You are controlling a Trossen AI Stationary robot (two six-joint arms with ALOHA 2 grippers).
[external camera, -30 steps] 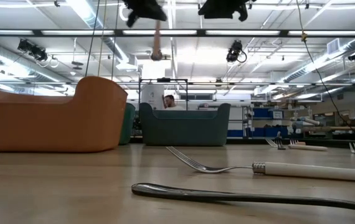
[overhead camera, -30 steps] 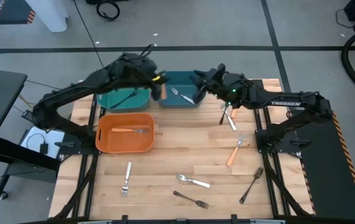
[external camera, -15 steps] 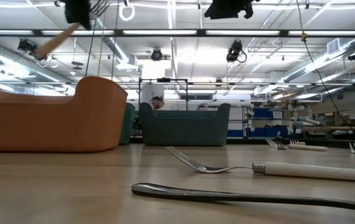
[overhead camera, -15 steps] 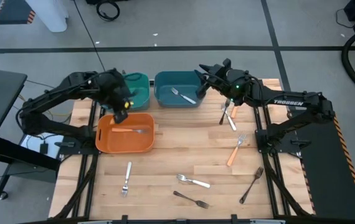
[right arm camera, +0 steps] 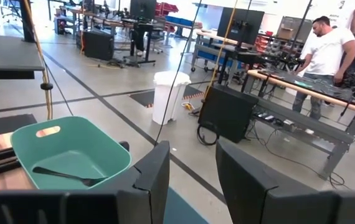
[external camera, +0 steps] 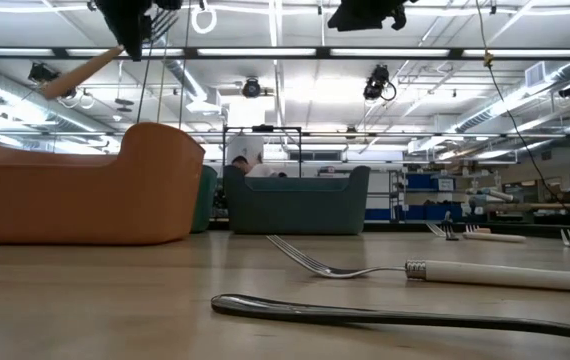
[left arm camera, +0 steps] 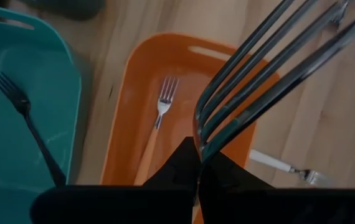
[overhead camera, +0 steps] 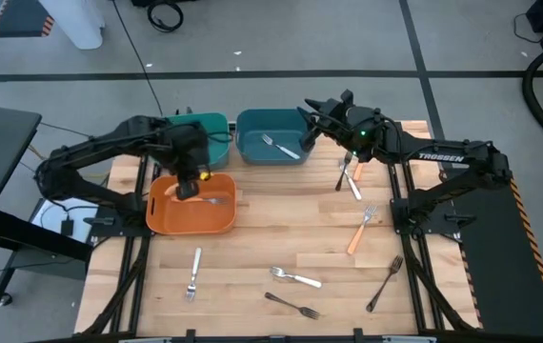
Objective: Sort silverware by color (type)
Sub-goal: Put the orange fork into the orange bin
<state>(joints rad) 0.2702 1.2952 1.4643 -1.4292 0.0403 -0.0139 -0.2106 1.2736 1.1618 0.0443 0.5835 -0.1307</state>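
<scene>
Orange-handled fork point(left arm camera: 271, 81): clamped in left gripper point(overhead camera: 191, 178) over orange bin point(overhead camera: 160, 221), tilted, tines up, handle slanting down. Right gripper point(right arm camera: 190, 165) fingers apart, above blue bin point(overhead camera: 249, 154).

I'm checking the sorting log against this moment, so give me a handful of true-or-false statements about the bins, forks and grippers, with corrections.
1. The left gripper holds a fork above the orange bin. True.
2. The orange bin is empty. False: an orange-handled fork already lies in it.
3. The green bin holds a black fork. True.
4. The right gripper is shut on a fork. False: its fingers stand apart with nothing between them, up by the blue bin.
5. No forks are left on the table. False: several lie on the wood, among them a black fork near the front edge.
</scene>
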